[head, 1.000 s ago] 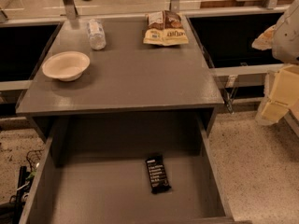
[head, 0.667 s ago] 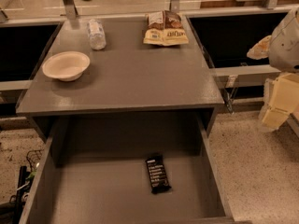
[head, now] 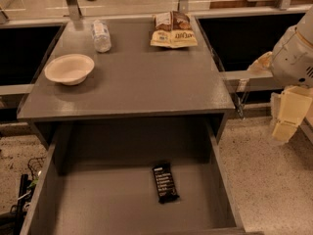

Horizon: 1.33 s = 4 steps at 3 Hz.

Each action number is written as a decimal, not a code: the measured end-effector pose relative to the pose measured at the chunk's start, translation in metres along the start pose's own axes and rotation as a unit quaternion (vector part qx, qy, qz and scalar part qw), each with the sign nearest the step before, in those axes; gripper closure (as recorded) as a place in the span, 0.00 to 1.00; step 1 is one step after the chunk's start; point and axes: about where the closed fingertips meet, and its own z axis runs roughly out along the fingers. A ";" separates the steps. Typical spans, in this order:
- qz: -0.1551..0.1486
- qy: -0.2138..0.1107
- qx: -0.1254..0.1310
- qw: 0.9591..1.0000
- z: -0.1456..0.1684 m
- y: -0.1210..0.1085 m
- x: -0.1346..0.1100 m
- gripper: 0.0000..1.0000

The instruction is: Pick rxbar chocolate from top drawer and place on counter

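The rxbar chocolate (head: 165,182), a small black bar with white text, lies flat on the floor of the open top drawer (head: 98,204), right of the middle. The grey counter (head: 132,82) lies above and behind the drawer. My gripper (head: 287,115) hangs at the far right edge, outside the drawer's right wall and above the speckled floor. It is well apart from the bar and holds nothing that I can see.
On the counter stand a white bowl (head: 69,68) at the left, a clear plastic bottle (head: 101,35) lying at the back, and a tan-and-brown snack bag (head: 172,30) at the back right. Dark recessed bins (head: 244,38) flank the counter.
My arm at the right edge has shifted lower. The bar, the drawer and the counter items have not moved.
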 end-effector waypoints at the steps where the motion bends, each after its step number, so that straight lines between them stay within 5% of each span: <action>1: -0.001 -0.007 -0.023 1.000 0.012 -0.001 0.004 0.00; 3: 0.007 -0.018 -0.009 1.000 0.016 0.002 0.004 0.00; 4: 0.003 -0.041 0.001 0.999 0.033 0.025 -0.016 0.00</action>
